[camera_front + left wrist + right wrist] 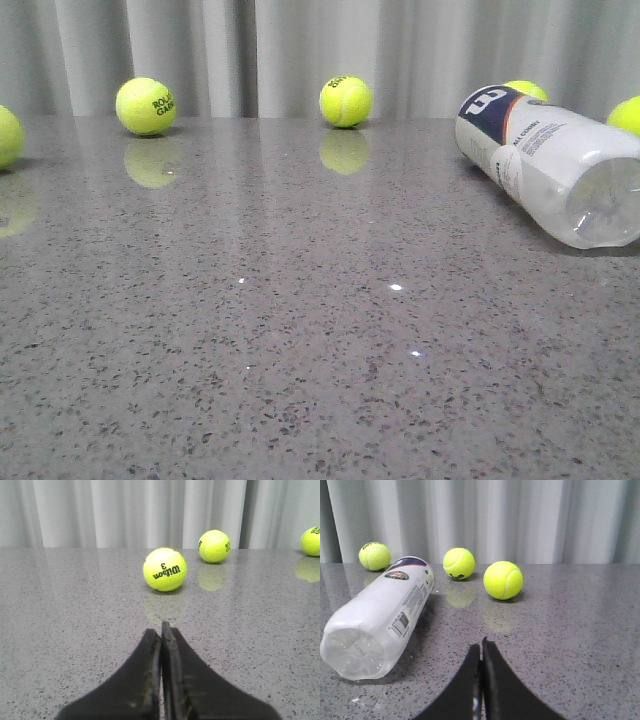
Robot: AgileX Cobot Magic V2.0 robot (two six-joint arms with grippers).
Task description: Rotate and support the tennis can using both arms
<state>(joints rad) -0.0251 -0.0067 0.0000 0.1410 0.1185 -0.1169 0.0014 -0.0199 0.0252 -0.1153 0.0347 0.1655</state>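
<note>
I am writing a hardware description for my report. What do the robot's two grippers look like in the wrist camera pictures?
Only the fingers show. The left gripper has two matte black fingers, broad at the base and tapering to narrow tips, with slightly rough, worn inner edges. The right gripper looks the same: black, angular, tapering fingers. No cables, markings or labels are visible, and the front view shows neither arm.

We are seeing a grey speckled table (300, 380) and pale grey pleated curtains (300, 50). The balls (346, 101) are showing yellow-green with black lettering. The can (555, 165) is showing a white label with a navy band, an orange stripe and a clear base. Both grippers, left (161, 632) and right (481, 647), are looking black.
</note>
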